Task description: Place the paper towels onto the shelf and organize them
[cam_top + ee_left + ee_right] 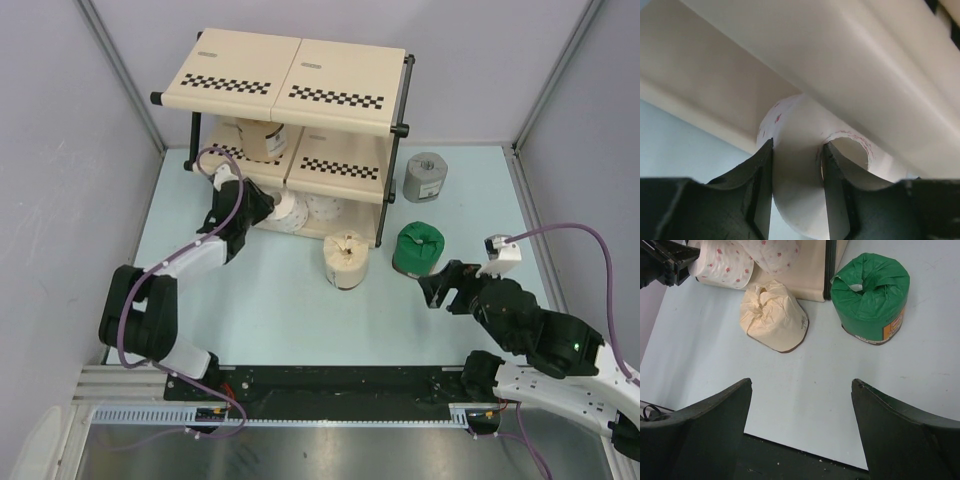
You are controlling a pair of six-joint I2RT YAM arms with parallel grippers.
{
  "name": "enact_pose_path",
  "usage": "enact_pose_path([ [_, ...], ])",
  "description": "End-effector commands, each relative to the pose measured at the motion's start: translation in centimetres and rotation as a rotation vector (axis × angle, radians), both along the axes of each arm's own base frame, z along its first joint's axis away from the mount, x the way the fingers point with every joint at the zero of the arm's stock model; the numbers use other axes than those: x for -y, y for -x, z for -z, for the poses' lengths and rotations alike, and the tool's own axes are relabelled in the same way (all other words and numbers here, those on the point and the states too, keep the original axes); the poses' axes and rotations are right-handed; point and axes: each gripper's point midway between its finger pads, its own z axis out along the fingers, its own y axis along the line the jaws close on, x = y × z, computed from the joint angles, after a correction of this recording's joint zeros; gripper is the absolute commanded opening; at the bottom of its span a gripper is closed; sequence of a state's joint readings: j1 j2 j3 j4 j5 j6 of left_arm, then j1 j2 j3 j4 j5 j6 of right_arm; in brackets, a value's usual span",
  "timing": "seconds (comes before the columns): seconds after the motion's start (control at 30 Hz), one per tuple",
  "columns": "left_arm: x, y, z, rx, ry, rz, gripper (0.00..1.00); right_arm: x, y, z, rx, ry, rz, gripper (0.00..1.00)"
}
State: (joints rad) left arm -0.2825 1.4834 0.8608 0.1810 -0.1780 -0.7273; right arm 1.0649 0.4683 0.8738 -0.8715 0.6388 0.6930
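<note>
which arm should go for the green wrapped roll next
Right. The right tool is open and empty, facing the green roll standing on the table just ahead. The left tool is shut on a white roll at the bottom tier of the shelf.

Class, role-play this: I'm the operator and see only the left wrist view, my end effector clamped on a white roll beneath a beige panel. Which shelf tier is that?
Observer: The bottom tier of the shelf, front-left, beside a second white roll.
Operator: Any rolls left on the table?
Observer: Three: a tan roll, a green-wrapped roll and a grey roll.
Operator: Is the right end effector busy?
Observer: No, it hangs open and empty near the green-wrapped roll.
</note>
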Motion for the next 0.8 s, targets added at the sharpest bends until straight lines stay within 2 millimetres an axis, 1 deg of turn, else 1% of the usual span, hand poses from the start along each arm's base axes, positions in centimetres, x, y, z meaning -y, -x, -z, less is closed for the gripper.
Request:
enact_pose_path([
  [0.0, 0.2, -3.5, -5.0, 0.157, 0.097, -0.044, 0.21, 0.2, 0.3, 0.1, -0.017, -0.026, 0.01, 0.85],
  [0.03, 0.1, -3.8, -4.5, 0.146, 0.092, -0.049, 0.21, 0.3, 0.3, 0.2, -0.019, -0.024, 0.01, 0.86],
  [0.07, 0.0, -4.1, -4.7, 0.153, 0.091, -0.059, 0.21, 0.4, 0.3, 0.2, -0.02, -0.019, 0.013, 0.85],
  [0.13, -0.2, -4.5, -4.4, 0.149, 0.088, -0.07, 0.21, 0.5, 0.3, 0.4, -0.024, -0.016, 0.021, 0.85],
  [0.23, -1.0, -5.1, -4.5, 0.159, 0.097, -0.097, 0.21, 0.5, 0.3, 0.4, -0.027, -0.016, 0.022, 0.85],
  [0.47, -2.5, -6.5, -4.1, 0.163, 0.111, -0.145, 0.21, -0.2, 0.1, 0.8, -0.043, 0.0, 0.012, 0.85],
  [0.57, -3.1, -6.9, -4.4, 0.172, 0.109, -0.162, 0.21, -0.4, 0.1, 1.0, -0.053, 0.007, 0.01, 0.85],
  [0.6, -3.0, -7.0, -4.3, 0.172, 0.111, -0.163, 0.21, -0.4, 0.0, 1.1, -0.055, 0.012, 0.013, 0.85],
  [0.77, -3.2, -7.8, -4.9, 0.21, 0.16, -0.182, 0.21, -0.6, -0.1, 1.4, -0.061, 0.021, 0.012, 0.85],
])
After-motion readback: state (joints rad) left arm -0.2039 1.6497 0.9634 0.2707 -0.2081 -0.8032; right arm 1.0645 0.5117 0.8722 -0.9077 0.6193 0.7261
